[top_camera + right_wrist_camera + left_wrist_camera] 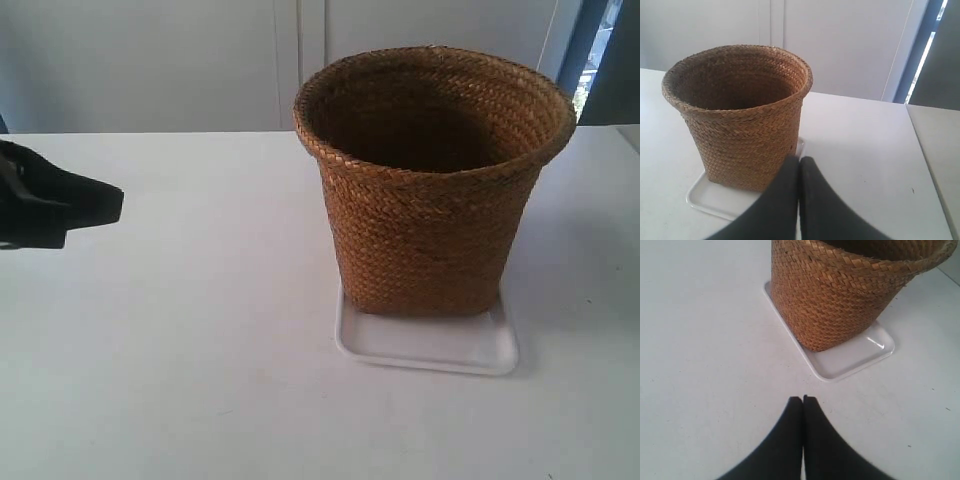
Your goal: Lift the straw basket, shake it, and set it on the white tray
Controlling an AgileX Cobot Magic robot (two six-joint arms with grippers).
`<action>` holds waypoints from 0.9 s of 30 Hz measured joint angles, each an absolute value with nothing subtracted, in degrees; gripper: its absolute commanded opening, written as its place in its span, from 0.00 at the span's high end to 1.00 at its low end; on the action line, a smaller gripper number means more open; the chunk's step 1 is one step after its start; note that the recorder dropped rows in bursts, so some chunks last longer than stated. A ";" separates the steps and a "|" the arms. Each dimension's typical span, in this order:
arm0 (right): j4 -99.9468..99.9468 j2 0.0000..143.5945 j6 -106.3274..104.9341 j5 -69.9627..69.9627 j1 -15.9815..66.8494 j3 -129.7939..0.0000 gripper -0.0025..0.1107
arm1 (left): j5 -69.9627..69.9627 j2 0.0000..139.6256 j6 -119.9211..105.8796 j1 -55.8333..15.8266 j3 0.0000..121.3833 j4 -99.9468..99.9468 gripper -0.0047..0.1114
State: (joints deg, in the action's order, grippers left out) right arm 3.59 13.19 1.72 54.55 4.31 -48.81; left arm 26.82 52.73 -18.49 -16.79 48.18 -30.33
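The straw basket (430, 190) stands upright on the white tray (430, 350), right of centre on the table; its brown weave also shows at the upper right of the left wrist view (840, 295) and in the right wrist view (740, 115). The tray's rim shows as well (855, 357) (705, 200). My left gripper (803, 399) is shut and empty over bare table, well short of the tray. It is the black gripper (112, 205) at the exterior view's left edge. My right gripper (799, 160) is shut and empty, back from the basket's side. It is outside the exterior view.
The white table (180, 330) runs wide around the tray. A pale wall and cabinet doors (300, 60) stand behind it. A second table surface (940, 145) adjoins across a seam in the right wrist view.
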 measured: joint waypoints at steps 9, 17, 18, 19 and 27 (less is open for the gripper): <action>3.25 11.73 1.83 54.69 4.31 -48.81 0.98 | 25.27 52.63 -18.76 -19.32 48.18 -28.39 0.96; 2.35 11.73 1.83 54.77 4.31 -48.81 0.98 | 15.36 51.98 -21.82 -20.45 44.36 -27.56 0.96; 2.25 11.73 1.83 54.77 4.31 -48.81 0.98 | 12.48 51.41 -21.82 -20.45 42.43 -27.56 0.96; 2.12 11.73 1.83 54.77 4.31 -48.81 0.98 | 10.08 50.96 -21.82 -20.45 40.65 -27.56 0.96; 1.97 11.73 1.83 54.77 4.31 -48.81 0.98 | -10.41 42.64 -21.94 -20.45 24.32 -28.28 0.96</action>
